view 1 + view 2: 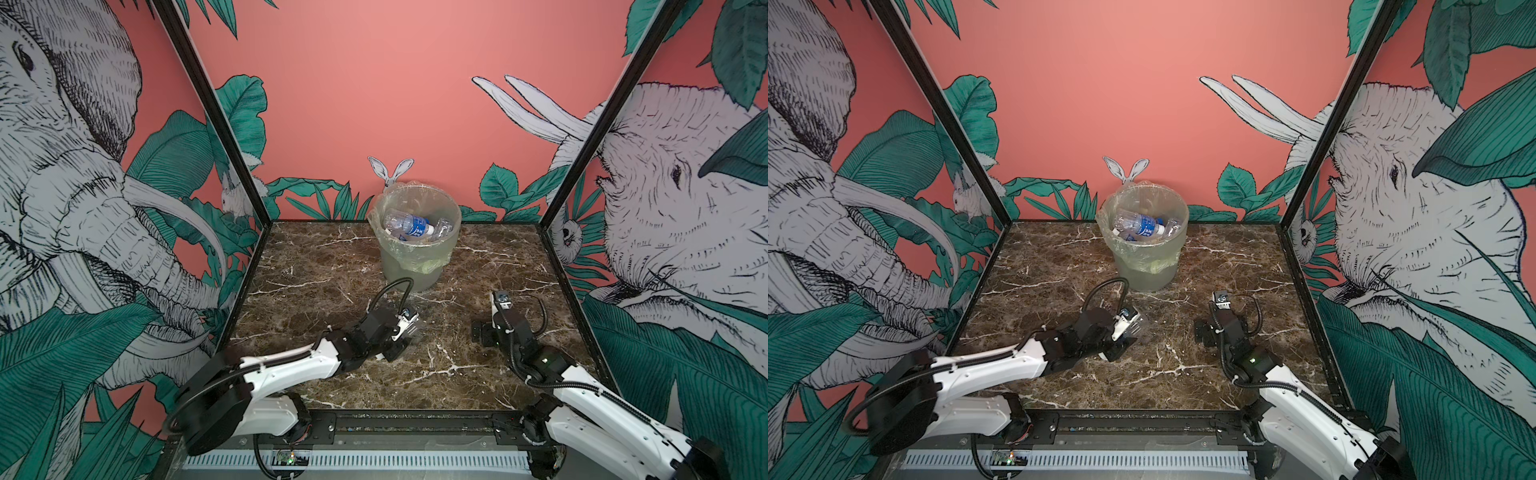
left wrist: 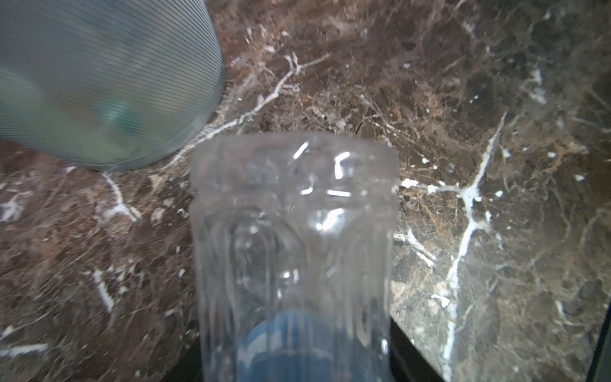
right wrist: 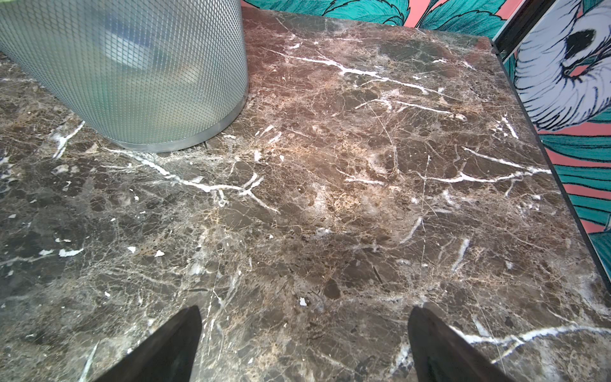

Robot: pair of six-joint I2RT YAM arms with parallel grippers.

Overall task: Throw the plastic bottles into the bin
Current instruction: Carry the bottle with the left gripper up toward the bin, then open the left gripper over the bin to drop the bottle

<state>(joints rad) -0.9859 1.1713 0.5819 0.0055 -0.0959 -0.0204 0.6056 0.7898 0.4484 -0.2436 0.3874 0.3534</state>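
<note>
Clamps left gripper [image 1: 403,334] on clear ribbed plastic bottle [image 2: 294,231] for tossing into round grey-green bin [image 1: 415,266], with right gripper [image 3: 305,307] agape.

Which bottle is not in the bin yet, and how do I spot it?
Find the grey-green bin at the back of the marble table. In front of it, the left tool is shut on a clear bottle. It is the only bottle outside the bin; the other bottles lie inside.
</note>
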